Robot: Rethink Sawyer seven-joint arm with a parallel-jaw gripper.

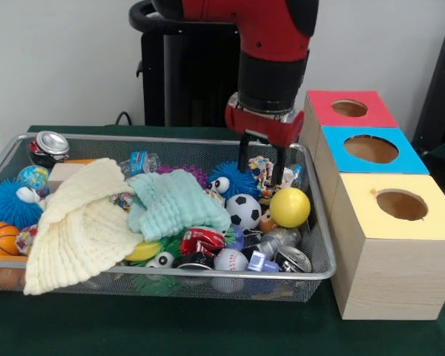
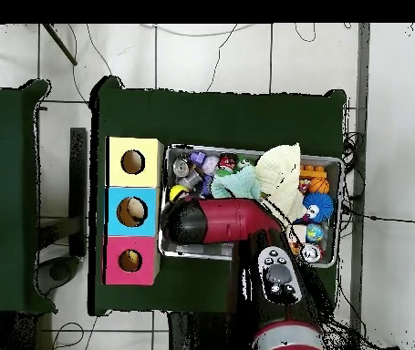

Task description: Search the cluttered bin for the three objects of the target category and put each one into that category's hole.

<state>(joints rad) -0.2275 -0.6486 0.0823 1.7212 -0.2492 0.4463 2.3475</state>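
Observation:
The wire bin (image 1: 185, 139) is full of toys. At its right end lie a yellow ball (image 1: 289, 207), a soccer ball (image 1: 243, 211), a baseball (image 1: 231, 260) and crushed cans (image 1: 292, 259). My gripper (image 1: 261, 175) hangs open over the bin's far right corner, its black fingers (image 1: 242, 156) on either side of a small colourful packet (image 1: 261, 170). Nothing is held. In the overhead view the red arm (image 2: 224, 221) covers the gripper and part of the bin (image 2: 340, 210) near the boxes.
A cream cloth (image 1: 78, 222) and a mint cloth (image 1: 174, 202) cover the bin's middle. Blue fuzzy toys (image 1: 231, 180), a basketball (image 1: 1, 238) and a can (image 1: 50, 144) lie around them. Red (image 1: 348, 108), blue (image 1: 371, 149) and yellow (image 1: 400, 205) boxes with holes stand right of the bin.

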